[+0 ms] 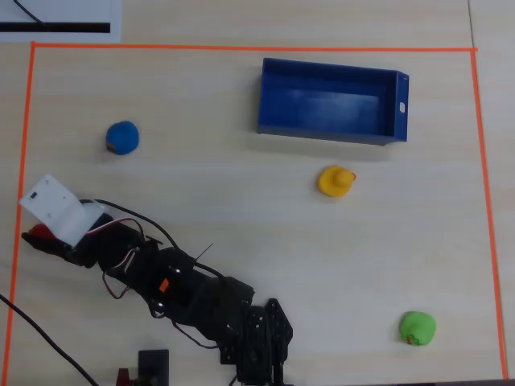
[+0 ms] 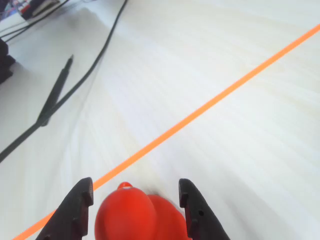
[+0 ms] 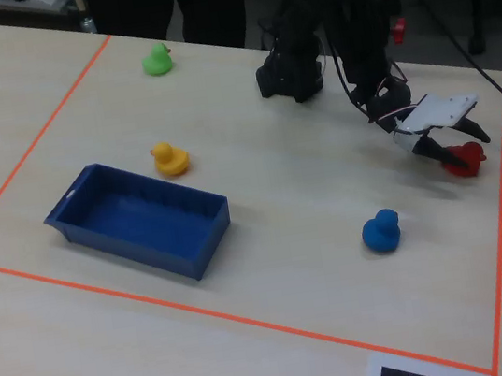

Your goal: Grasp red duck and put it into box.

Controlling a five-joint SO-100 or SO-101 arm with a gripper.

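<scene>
Pale wood-grain table (image 1: 241,193) fills the scene, with a rectangle of thin orange tape (image 1: 241,47) marking out the work area. A black robot arm (image 1: 193,293) reaches across it toward the tape's edge, carrying a white camera housing (image 3: 433,111) at its wrist.

In the wrist view, the two black fingers of the gripper (image 2: 135,192) stand apart, one on each side of a small solid-red rubber toy duck (image 2: 137,215). The red duck sits between them, low on the table, just inside the orange line. Whether the fingers press on the duck or only flank it cannot be told; small gaps seem to show on both sides. In the fixed view the duck (image 3: 463,159) shows between the fingers, resting on the surface.

Well away from the gripper, on the far side of the marked area, lies a large rectangular dark-blue plastic bin (image 1: 331,100) with low walls, empty inside. A yellow toy duck (image 1: 335,181) sits near the bin. A blue toy duck (image 1: 122,137) is the nearest other toy to the gripper, though still apart from it. A green toy duck (image 1: 418,328) sits far off near another corner of the tape.
</scene>
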